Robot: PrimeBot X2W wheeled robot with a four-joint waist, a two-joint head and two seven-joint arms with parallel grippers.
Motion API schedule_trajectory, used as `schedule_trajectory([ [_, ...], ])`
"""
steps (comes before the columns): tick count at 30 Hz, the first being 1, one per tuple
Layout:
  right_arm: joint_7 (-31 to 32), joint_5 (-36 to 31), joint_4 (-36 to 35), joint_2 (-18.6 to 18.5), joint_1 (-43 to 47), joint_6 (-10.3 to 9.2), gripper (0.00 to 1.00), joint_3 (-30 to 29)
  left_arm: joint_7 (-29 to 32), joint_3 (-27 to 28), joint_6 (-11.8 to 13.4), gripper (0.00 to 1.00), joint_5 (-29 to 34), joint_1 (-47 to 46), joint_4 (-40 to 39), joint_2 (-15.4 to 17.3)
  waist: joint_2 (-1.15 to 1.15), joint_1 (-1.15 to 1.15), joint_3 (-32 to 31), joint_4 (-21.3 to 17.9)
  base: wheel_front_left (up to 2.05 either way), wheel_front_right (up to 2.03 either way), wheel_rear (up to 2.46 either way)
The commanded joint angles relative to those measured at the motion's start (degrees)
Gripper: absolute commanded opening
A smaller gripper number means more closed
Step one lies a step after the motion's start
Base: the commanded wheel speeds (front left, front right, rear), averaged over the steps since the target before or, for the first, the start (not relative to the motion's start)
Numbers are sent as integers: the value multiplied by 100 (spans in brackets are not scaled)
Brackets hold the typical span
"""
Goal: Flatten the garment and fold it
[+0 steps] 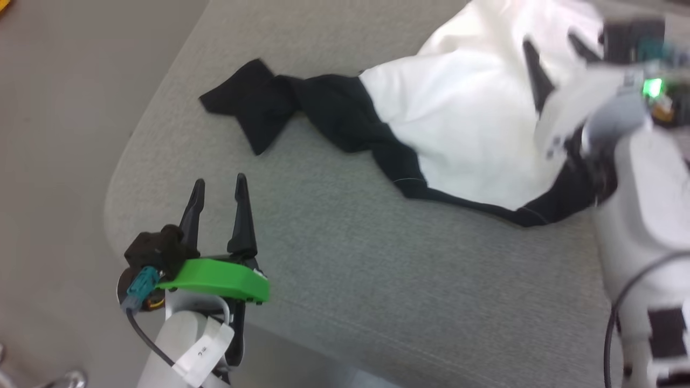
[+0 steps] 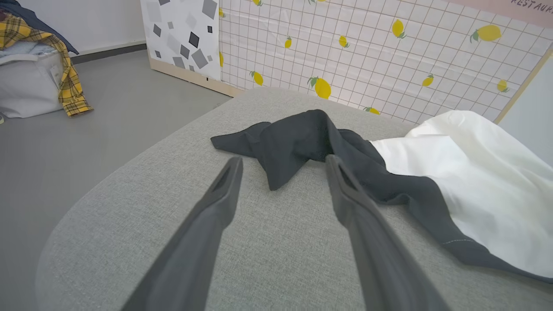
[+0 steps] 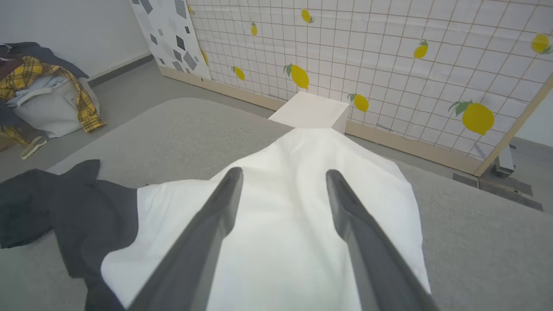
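You were in a staged test room. Lemon-print backdrop panels stood on grey floor near a laundry heap

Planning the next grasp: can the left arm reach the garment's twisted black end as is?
Likely yes: the left gripper is open and aimed at the black end of the garment, with only bare grey surface between them.

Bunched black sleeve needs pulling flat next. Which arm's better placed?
Left, probably. The left claw is open and points at the twisted black sleeve, with bare cushion between them. The right claw is open over the white body, farther away.
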Motion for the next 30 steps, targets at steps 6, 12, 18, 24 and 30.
schedule_trajectory([
  [6,-92,657,-1004,-5,1663,-10,100,-222,-27,123,-53,100,69,257,88,-15,0,0,-778,-777,0,0,0],
  [12,368,859,-1901,223,2964,-10,100,-414,-27,195,-49,100,38,446,141,-15,0,0,-915,-1019,0,0,0],
  [18,1088,774,-2268,318,3360,-10,100,-432,-27,165,-40,100,-9,468,133,-15,0,0,-853,-1072,0,0,0],
  [24,2171,347,-2024,320,2676,-10,100,-400,-27,70,-53,100,-42,317,78,-15,0,0,-577,-898,0,0,0],
  [30,3229,-342,-1519,208,1888,-10,100,-489,-27,14,1,100,-129,198,-8,-15,0,0,-274,-636,0,0,0],
])
